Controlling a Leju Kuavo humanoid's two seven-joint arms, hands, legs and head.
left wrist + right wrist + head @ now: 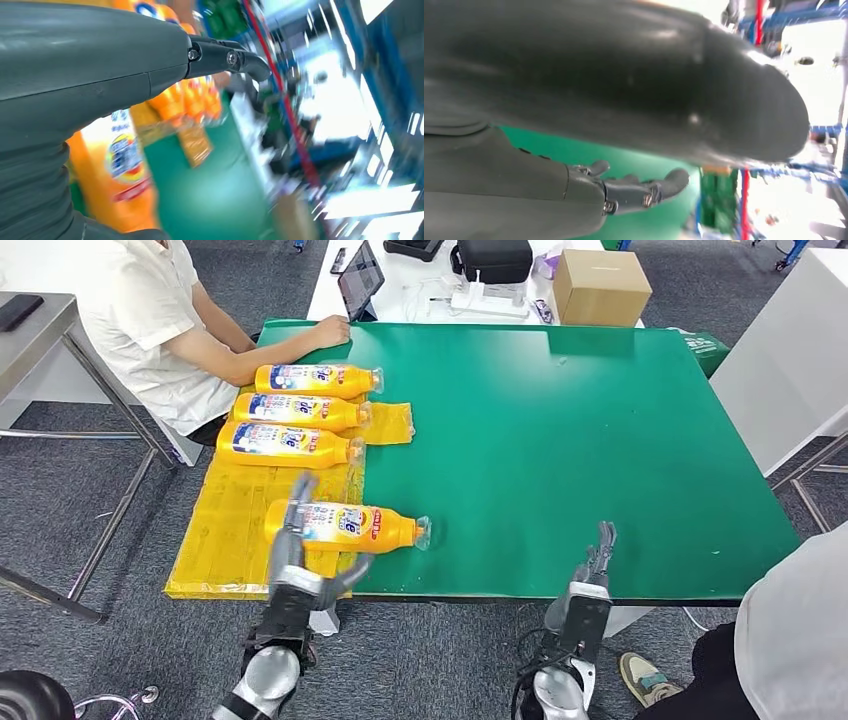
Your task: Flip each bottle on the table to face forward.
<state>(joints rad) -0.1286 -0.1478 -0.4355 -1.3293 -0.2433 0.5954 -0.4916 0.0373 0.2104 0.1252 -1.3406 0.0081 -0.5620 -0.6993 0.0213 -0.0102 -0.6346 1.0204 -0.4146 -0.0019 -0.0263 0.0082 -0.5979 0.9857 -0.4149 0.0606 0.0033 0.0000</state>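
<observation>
The left robot hand [297, 558] hangs open above the nearest glossy orange bottle [345, 527] (lying label-up on a crinkly yellow sheet [225, 530]) at the green bench's [580, 440] front edge, while the right robot hand [592, 575] hovers open-fingered, holding nothing.

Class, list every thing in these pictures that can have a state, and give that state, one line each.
Nearest bottle: lying on its side, label up, cap pointing right, left hand above it.
Three far bottles: lying side by side, labels up.
Left hand: open above the nearest bottle.
Right hand: holds nothing, at the table edge.
Cardboard box: closed.
</observation>
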